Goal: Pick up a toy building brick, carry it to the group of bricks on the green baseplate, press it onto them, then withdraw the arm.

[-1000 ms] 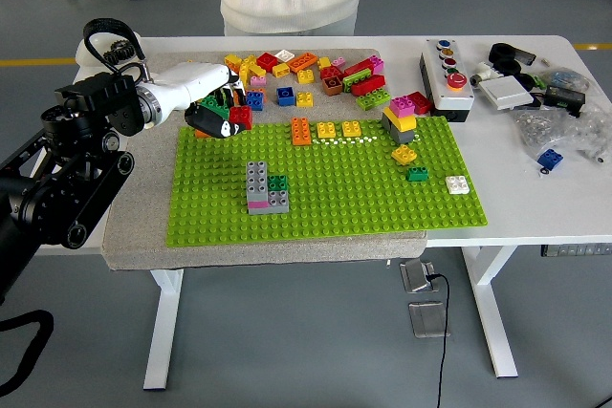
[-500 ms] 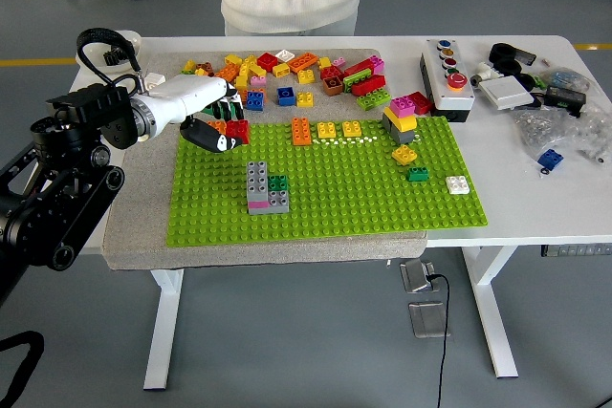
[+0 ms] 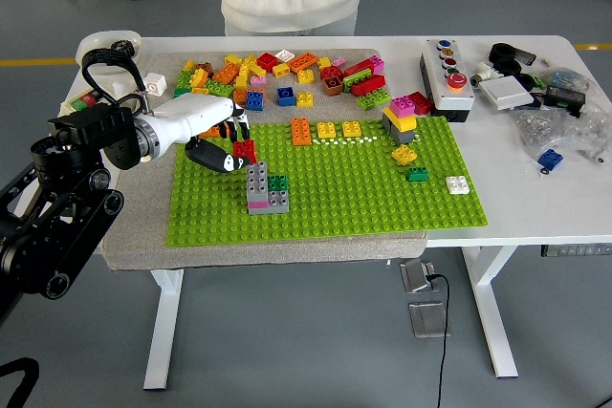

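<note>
Nearer grey stack (image 3: 261,187): left hand (image 3: 218,139), red brick (image 3: 244,150).

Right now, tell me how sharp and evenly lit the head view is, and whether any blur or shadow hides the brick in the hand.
Head view: even, soft light, no harsh glare on the white table; the green baseplate is sharp, studs visible. The left hand is reasonably crisp, with a small shadow beneath it; the red brick it holds shows clearly, partly covered by fingers.

A red brick (image 3: 245,150) is held in the left robot hand (image 3: 216,140) just beside the grey-and-green brick group (image 3: 265,186) on the green baseplate (image 3: 363,198).
</note>
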{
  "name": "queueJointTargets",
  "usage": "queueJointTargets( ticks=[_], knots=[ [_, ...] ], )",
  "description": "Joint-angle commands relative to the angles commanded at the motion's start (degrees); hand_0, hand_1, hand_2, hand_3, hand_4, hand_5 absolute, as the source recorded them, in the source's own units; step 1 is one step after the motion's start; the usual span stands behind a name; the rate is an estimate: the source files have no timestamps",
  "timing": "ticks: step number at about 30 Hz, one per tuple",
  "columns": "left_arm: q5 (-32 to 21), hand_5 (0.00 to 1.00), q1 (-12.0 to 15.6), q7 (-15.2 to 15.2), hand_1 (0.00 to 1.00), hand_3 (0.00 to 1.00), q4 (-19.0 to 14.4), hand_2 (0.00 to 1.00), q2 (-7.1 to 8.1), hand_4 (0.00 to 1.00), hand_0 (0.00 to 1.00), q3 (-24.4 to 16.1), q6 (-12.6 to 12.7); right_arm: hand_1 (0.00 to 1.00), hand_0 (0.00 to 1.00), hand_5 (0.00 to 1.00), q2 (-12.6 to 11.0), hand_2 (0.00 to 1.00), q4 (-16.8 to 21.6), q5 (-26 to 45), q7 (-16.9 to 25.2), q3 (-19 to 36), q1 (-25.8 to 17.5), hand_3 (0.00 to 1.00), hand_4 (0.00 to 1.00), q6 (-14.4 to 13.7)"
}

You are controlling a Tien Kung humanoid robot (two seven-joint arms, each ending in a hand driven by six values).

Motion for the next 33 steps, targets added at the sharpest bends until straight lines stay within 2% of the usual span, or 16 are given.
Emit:
queueJointTargets(
  ticks=[5,16,33],
  knots=[
    [0.0,0.358,-0.1,0.1,0.578,0.555,-0.1,0.557,-0.89,0.628,0.626,0.1,0.4,0.64,0.745,0.567,0.0,0.681,0.0,0.0,0.0,-0.1,0.0,0.634,0.853,0.0],
    [0.0,0.369,0.2,0.1,0.579,0.556,2.8,0.558,-2.77,0.629,0.63,0.5,1.7,0.64,0.744,0.567,0.0,0.681,0.0,0.1,-0.1,-0.4,0.1,0.635,0.853,0.0],
    [0.0,0.39,1.1,-0.4,0.582,0.556,4.6,0.558,-3.25,0.639,0.635,0.6,2.6,0.64,0.744,0.568,0.1,0.681,0.0,0.2,-0.1,-0.9,0.0,0.636,0.854,0.0]
  ],
)
